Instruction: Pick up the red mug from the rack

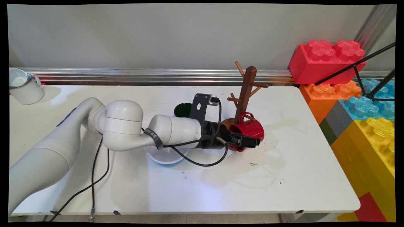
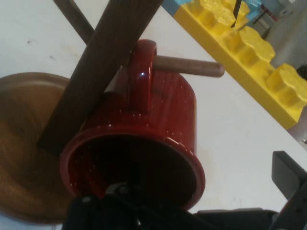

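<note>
Gripper (image 1: 249, 141) at the red mug (image 1: 247, 130) on the wooden mug tree (image 1: 247, 91).

Red mug hangs on its side with its handle (image 2: 142, 76) looped over a low peg (image 2: 189, 66) of the tree, right against the dark post and above the round wooden base (image 2: 21, 153); its mouth faces the hand camera and nothing can be seen inside it. One finger seems to reach into the mouth at the rim while the other finger (image 2: 288, 177) stands outside the wall, so the jaws straddle the rim fully open; they are not closed on it. Behind the arm lie a dark green round dish (image 1: 182, 109) and, under the forearm, a pale bowl (image 1: 167, 158), contents hidden. A white enamel mug (image 1: 25, 86) stands upright at the table's (image 1: 284, 176) far left corner, its inside looking white and bare. Big toy blocks (image 1: 363, 110) are stacked beside the right edge.
</note>
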Robot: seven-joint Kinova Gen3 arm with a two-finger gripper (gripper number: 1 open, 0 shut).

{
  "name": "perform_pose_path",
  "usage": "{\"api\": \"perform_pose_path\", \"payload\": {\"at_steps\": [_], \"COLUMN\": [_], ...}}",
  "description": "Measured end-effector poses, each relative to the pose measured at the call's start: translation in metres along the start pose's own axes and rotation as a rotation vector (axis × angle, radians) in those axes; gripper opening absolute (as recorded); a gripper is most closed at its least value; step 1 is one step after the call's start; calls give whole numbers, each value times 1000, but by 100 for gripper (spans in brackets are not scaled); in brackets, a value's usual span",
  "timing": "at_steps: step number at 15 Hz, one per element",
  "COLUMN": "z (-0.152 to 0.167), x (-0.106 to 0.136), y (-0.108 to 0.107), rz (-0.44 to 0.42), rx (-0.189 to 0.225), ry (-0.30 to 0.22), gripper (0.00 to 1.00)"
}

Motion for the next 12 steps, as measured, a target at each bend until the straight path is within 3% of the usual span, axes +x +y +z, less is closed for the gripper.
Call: {"api": "perform_pose_path", "payload": {"at_steps": [8, 9, 12], "z": [9, 10, 11], "x": [2, 2, 4], "y": [0, 0, -1], "rz": [-42, -41, -40], "rx": [-1, 1, 7], "ry": [16, 17, 19], "gripper": [100, 0, 0]}}
